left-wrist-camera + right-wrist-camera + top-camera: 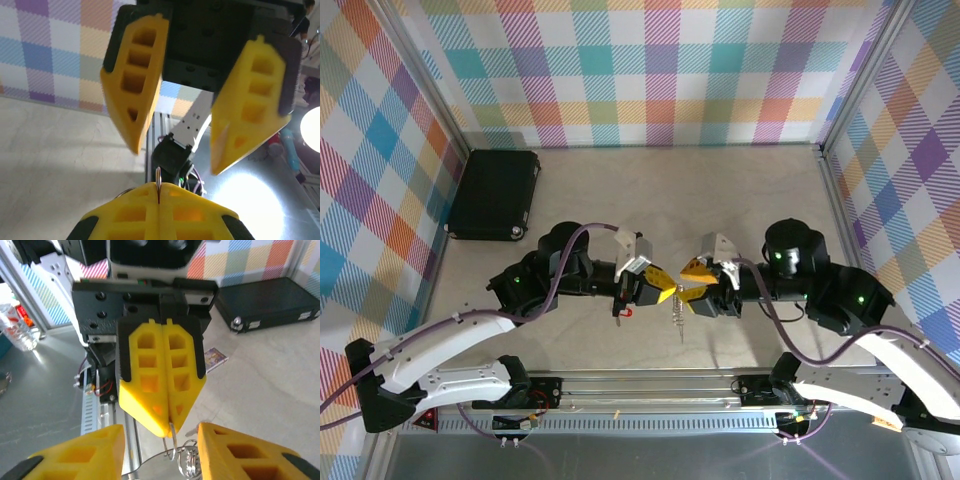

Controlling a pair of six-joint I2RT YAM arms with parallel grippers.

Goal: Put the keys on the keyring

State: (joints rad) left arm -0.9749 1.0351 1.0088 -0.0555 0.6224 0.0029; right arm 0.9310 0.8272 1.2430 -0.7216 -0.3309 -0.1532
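Work cell seen from above and from both wrists. Plaid walls (660, 70) in many colours close in three sides of a pale beige table (740, 190). A black case (496, 193) lies flat at the back left corner, against the left wall. The two arms reach inward and meet tip to tip above the near middle of the table. The right gripper (689, 283) stands partly open, its yellow fingers (132, 90) well apart, with part of the keyring between them; they face the other gripper's tip without touching it. The left gripper (669, 290) is fully closed, its yellow fingers (165, 380) pressed together, and it pinches a thin wire of the keyring (186, 462) at the very tip. The rest of the keyring hangs below that tip, between the right gripper's fingers. The red key (631, 312) shows just beside the left gripper, on its near side, apart from the keyring; whether it rests on the table cannot be told.
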